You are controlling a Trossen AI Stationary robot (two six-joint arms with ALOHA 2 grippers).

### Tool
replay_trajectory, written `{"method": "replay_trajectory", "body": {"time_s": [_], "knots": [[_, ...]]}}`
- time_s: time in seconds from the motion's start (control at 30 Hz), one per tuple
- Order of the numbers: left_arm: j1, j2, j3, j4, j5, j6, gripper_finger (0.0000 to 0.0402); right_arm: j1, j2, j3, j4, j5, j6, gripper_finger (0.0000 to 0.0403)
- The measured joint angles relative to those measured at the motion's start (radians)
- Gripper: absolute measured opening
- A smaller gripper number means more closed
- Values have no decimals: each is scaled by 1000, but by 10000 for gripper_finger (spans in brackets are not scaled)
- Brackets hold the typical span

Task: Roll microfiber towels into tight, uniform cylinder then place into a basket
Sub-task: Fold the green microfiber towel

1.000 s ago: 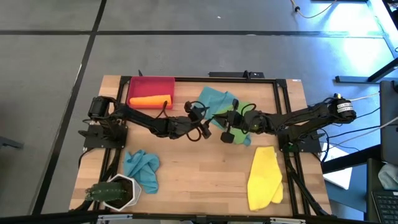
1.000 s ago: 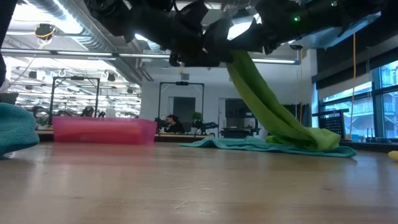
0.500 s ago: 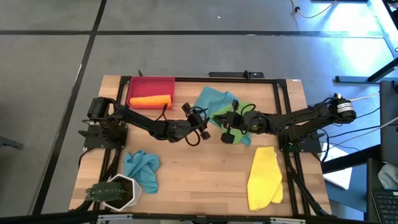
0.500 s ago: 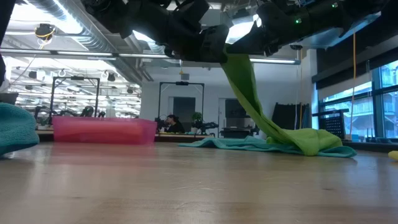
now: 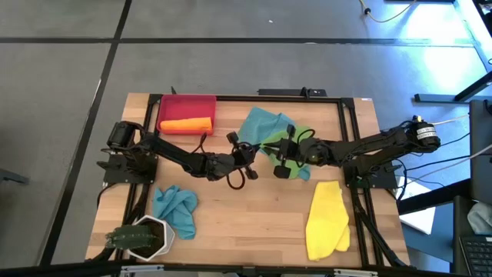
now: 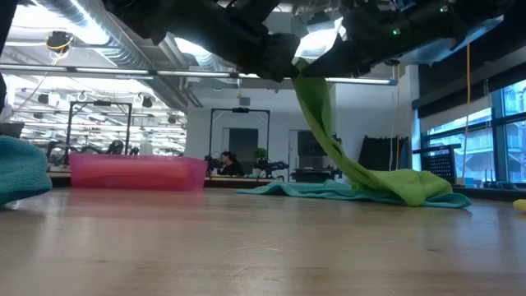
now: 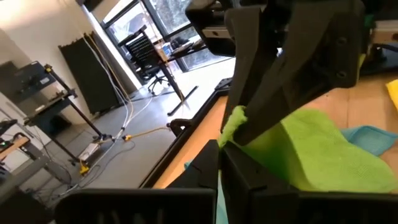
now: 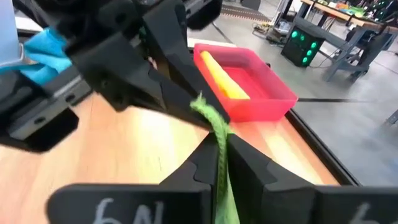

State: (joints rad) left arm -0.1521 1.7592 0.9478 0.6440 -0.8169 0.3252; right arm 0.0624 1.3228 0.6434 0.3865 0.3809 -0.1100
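Both grippers: pinching green towel (image 6: 329,136) mid-air
left gripper (image 5: 251,149): clamped on towel edge
right gripper (image 5: 281,157): fingers around same edge, hold looks slight

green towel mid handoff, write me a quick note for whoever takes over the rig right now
Left gripper: shut on the green towel, at its lifted corner above mid-table.
Right gripper: beside it, pinching the same corner.
The green towel's other end trails onto a teal towel at the table's back.
Basket, back left: one rolled orange towel inside. Done.
Left: green, that teal one, a crumpled teal towel front left and the yellow towel front right, all unrolled.
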Motion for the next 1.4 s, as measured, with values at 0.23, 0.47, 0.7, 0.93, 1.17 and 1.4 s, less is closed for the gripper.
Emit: {"method": "replay_trajectory", "body": {"time_s": [0.23, 0.47, 0.7, 0.93, 1.17, 1.4], "knots": [[-2, -1, 0, 1, -20, 28, 0, 0, 0, 0, -111, 4, 5, 80], [-41, -14, 0, 27, -144, 125, 0, 0, 0, 0, -242, 138, 33, 128], [-78, -28, 0, 61, -212, 203, 0, 0, -2, 0, -349, 231, 77, 144], [-82, -34, 0, 70, -230, 236, 0, 0, -17, 0, -525, 240, 213, 135], [-54, -34, 0, 69, -213, 238, 0, 0, -15, -3, -638, 33, 363, 126], [-49, -33, 0, 72, -212, 280, 0, -2, -15, -61, -665, -8, 444, 125]]}}
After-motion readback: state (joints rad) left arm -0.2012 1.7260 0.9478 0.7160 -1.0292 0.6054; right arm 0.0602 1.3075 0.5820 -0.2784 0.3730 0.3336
